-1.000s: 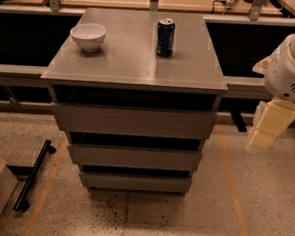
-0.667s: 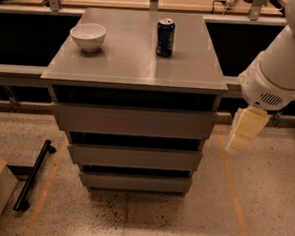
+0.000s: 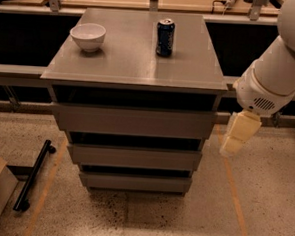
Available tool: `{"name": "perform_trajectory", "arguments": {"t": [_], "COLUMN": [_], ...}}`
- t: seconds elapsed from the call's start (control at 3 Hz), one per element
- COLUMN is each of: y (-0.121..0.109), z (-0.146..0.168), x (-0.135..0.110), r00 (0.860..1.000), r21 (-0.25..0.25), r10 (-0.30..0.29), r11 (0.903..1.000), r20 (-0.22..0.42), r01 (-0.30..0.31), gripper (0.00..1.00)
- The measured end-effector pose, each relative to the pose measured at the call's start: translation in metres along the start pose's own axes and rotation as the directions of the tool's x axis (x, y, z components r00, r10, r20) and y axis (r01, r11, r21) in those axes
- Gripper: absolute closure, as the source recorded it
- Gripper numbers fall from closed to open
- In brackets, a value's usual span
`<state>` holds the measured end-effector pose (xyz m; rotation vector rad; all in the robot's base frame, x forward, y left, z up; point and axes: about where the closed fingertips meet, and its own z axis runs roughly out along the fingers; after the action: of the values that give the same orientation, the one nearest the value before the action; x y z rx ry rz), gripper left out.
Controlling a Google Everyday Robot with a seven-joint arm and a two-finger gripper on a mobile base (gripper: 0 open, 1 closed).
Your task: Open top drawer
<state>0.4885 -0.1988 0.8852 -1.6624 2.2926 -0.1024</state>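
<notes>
the top drawer sits just under a grey tabletop bearing a bowl and can. the gripper hangs right of it over the speckled floor; clenched or released, i cannot tell.

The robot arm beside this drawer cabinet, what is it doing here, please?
The robot's one arm reaches in at the right of the cabinet. Its claw hangs beside the top drawer, apart from it and touching nothing. The job is to open that drawer, which looks shut. A bowl and a can stand on the cabinet's top.
</notes>
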Motion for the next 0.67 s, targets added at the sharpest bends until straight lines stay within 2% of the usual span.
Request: {"name": "perform_trajectory", "arguments": {"t": [0.67], "y": [-0.012], "z": [0.079], "x": [-0.032], "r00": [0.988], "r21": [-0.08], "r10": [0.051], "r11": [0.996], "r20": [0.145], "r01": [-0.04], "gripper": [0.0]}}
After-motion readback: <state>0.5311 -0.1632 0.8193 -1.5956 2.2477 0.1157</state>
